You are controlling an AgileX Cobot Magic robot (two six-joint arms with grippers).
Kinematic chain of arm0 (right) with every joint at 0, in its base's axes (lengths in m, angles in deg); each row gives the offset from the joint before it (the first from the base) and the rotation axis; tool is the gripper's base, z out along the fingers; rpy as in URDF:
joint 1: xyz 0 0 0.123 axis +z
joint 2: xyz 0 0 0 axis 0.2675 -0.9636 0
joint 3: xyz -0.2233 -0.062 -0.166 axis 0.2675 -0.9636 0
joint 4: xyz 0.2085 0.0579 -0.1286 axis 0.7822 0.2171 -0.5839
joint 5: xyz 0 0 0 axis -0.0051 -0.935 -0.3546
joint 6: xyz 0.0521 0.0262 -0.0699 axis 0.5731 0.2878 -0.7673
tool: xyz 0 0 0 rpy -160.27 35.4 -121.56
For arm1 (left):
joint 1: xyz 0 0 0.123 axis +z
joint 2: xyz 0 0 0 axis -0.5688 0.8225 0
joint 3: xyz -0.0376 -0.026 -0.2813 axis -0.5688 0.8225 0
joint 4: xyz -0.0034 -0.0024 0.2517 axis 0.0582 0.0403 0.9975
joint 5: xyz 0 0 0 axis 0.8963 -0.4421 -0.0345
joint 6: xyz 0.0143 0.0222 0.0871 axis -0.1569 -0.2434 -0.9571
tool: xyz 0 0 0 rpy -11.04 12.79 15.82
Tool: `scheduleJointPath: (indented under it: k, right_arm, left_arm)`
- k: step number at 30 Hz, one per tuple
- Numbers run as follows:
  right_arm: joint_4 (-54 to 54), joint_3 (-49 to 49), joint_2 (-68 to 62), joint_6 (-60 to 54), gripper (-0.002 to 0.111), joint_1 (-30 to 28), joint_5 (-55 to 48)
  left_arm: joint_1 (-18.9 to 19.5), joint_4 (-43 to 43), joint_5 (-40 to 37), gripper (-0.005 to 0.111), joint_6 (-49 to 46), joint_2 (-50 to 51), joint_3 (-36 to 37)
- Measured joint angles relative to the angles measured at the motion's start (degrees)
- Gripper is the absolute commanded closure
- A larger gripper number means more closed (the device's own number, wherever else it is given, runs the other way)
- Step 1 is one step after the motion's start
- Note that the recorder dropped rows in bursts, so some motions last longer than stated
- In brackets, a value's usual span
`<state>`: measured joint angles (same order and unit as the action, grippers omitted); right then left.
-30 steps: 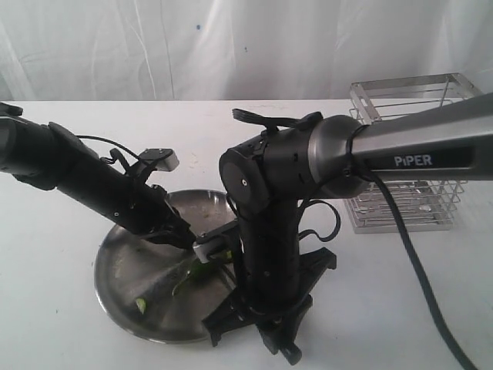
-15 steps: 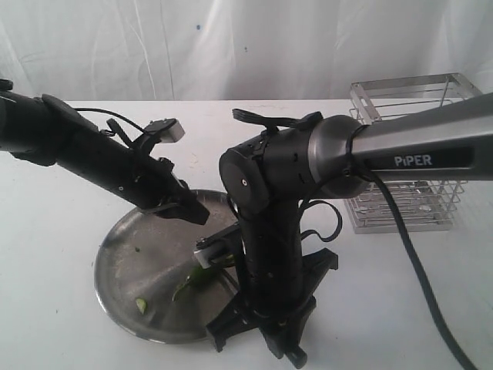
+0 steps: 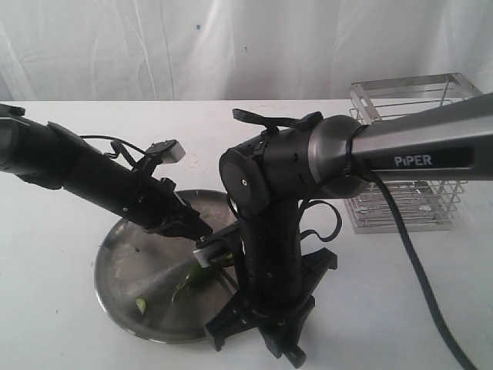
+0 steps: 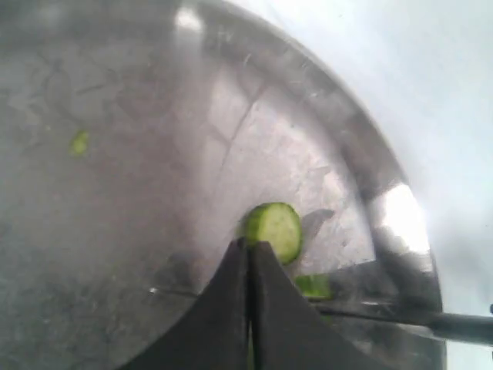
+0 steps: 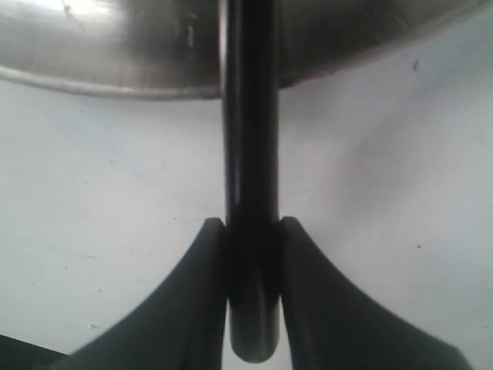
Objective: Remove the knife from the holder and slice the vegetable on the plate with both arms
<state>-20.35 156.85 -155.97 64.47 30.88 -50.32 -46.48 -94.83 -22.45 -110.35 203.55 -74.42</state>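
The steel plate lies front left. On it is the dark-green vegetable, beside the right arm. My left gripper hangs low over the plate, just short of the vegetable, jaws shut with nothing held. In the left wrist view its tips touch a round cut slice. A green piece lies against the knife blade. My right gripper points down off the plate's near rim, shut on the black knife handle. The arm hides most of the knife in the exterior view.
The silver wire holder stands at the back right, behind the right arm's grey tube. A small green scrap lies near the plate's front rim. The right arm's cable trails over the white table.
My left gripper lifted off the plate half a second ago and has dropped back down toward the vegetable. The right arm has barely moved.
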Motion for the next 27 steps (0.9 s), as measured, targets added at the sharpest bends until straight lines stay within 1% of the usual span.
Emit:
scheduleJointPath:
  k: [3,6,13,19,27]
  right_arm:
    - [0.00,0.00,0.00,-0.11,0.108,0.00,0.00]
    - [0.00,0.00,0.00,-0.11,0.108,0.00,0.00]
    - [0.11,0.00,0.00,-0.11,0.108,0.00,0.41]
    - [-0.47,0.00,0.00,-0.11,0.108,0.00,0.41]
    - [-8.87,0.00,0.00,0.54,0.108,-0.24,-0.22]
  left_arm:
    - [0.00,-2.58,-0.65,0.107,-2.69,0.00,0.00]
    - [0.00,-3.41,-0.30,0.107,-4.40,0.00,0.00]
    - [0.00,-3.38,-0.16,0.107,-5.01,1.95,0.75]
    - [0.00,-5.24,-0.56,0.107,-6.37,3.57,1.54]
    - [0.00,-5.43,-0.98,0.107,-6.63,3.57,1.91]
